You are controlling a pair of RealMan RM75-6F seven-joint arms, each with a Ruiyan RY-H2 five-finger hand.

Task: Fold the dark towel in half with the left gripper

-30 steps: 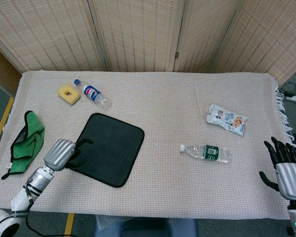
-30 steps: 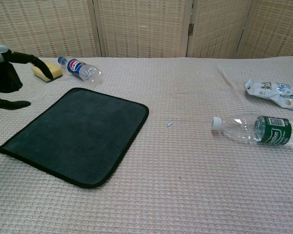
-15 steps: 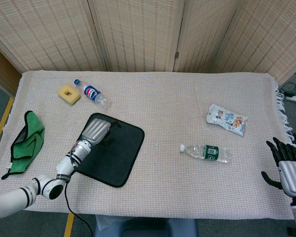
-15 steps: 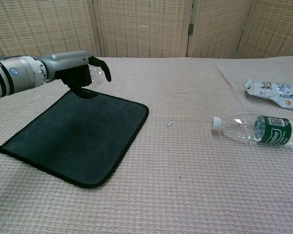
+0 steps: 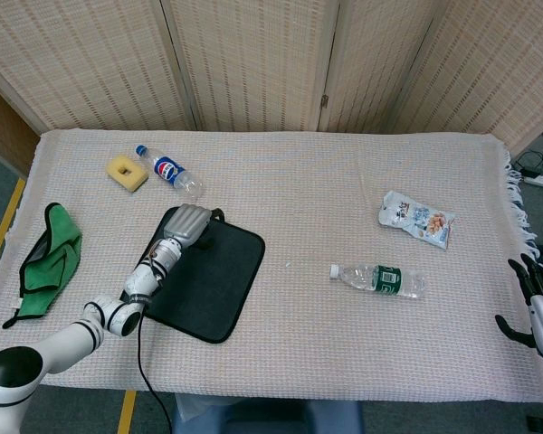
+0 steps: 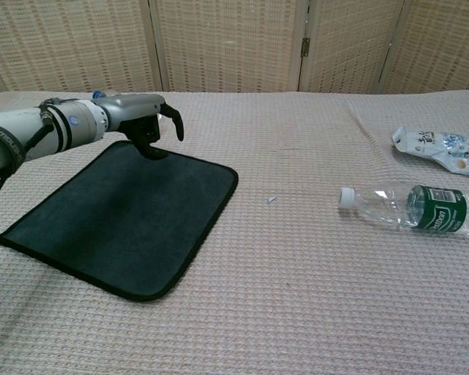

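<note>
Pepsi can be read on the blue bottle, and part of the lettering on the green bottle.
The print on the snack bag (image 5: pixel 416 219) is too small.

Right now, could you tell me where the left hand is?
In the head view, the left hand is over the far edge of the dark towel, left of centre, just below the small bottle.

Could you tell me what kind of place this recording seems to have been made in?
Probably an indoor robot test or data-collection space: a table under a woven cloth, cordoned off by folding wicker screens, with mixed props laid out, such as a dark towel and a snack bag.
</note>
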